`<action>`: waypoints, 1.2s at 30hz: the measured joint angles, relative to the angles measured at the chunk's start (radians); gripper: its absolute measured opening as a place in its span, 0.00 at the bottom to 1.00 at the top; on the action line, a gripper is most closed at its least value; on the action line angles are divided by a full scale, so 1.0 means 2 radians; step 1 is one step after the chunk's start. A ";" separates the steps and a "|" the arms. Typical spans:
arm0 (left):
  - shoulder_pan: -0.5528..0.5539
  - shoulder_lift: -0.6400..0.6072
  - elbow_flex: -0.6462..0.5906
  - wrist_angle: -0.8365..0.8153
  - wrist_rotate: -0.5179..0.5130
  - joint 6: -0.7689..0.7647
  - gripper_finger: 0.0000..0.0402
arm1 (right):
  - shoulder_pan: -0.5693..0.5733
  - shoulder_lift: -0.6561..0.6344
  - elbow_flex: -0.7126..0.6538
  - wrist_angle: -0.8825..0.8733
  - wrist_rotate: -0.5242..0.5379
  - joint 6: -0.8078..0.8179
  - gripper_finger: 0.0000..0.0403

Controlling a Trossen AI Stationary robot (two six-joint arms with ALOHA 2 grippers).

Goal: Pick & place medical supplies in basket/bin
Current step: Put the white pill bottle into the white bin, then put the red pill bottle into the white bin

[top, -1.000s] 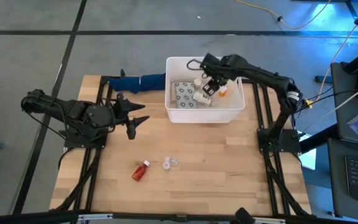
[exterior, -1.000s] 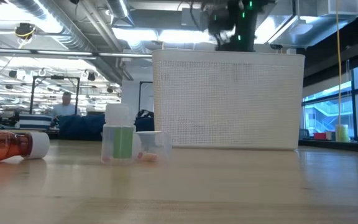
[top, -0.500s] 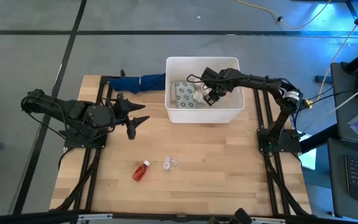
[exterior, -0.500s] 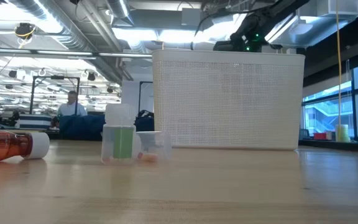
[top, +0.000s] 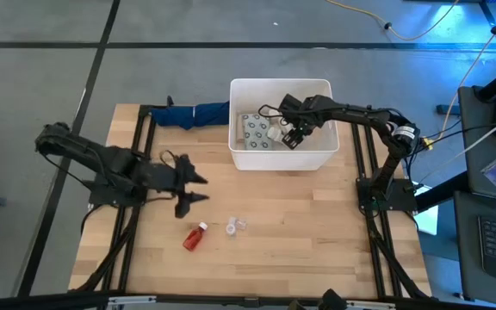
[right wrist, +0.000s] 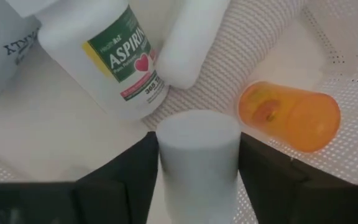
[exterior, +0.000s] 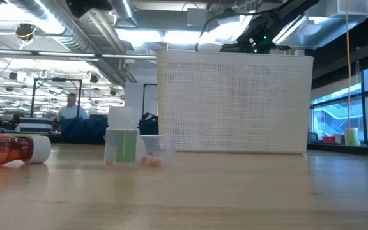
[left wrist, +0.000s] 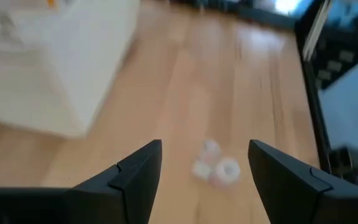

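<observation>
Right gripper [top: 293, 134] low inside bin [top: 240, 158] — apparently against white bottle [right wrist: 199, 149].

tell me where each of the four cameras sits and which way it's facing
High view: overhead, straight down on table; both arms, left gripper, right gripper in white tub.
Low view: table height, level across; tub, red bottle.
Left wrist: past open fingers at clear cups.
Right wrist: inside tub, a white cylinder between its fingers.
High and low share tub, bottle, cups.
</observation>
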 joint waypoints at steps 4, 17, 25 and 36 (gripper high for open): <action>-0.020 0.050 0.000 -0.015 0.033 -0.044 0.58 | 0.000 0.000 0.000 0.000 0.000 0.000 0.61; -0.061 0.198 0.000 -0.022 0.083 -0.275 0.58 | 0.000 0.000 0.000 0.000 0.001 -0.002 0.70; -0.056 0.290 0.000 -0.036 0.137 -0.392 0.57 | 0.000 0.000 0.000 -0.001 0.001 -0.015 0.71; -0.041 0.349 0.000 -0.037 0.181 -0.410 0.56 | 0.000 0.000 0.000 0.000 0.001 -0.029 0.71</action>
